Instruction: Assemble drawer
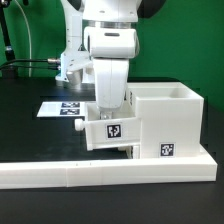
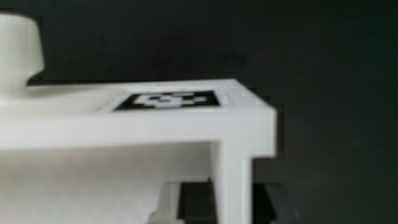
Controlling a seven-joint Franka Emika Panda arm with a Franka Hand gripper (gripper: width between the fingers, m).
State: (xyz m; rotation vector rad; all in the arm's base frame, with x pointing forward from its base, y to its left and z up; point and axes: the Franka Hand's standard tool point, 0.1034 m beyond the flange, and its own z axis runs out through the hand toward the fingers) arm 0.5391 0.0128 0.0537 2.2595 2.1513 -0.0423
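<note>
The tall white housing (image 1: 166, 115) stands on the exterior view's right, with a tag low on its front. A white knobbed tray (image 1: 110, 131) sits against its left side, tag facing front and knob (image 1: 79, 126) pointing left. I cannot tell whether the tray reaches into the housing. My gripper (image 1: 108, 106) comes straight down onto the tray. In the wrist view my gripper (image 2: 231, 205) has its dark fingers (image 2: 196, 200) on either side of a thin tray wall (image 2: 107, 150), shut on it. The tray's tagged edge (image 2: 173, 99) and its knob (image 2: 15, 50) show beyond. A second tray is in view below the first, at the housing's left side.
The low white border wall (image 1: 100, 176) runs along the front, just before the tray and housing. The marker board (image 1: 58, 107) lies flat on the black table behind the tray, on the exterior view's left. A cable (image 1: 40, 62) runs to the arm at the back.
</note>
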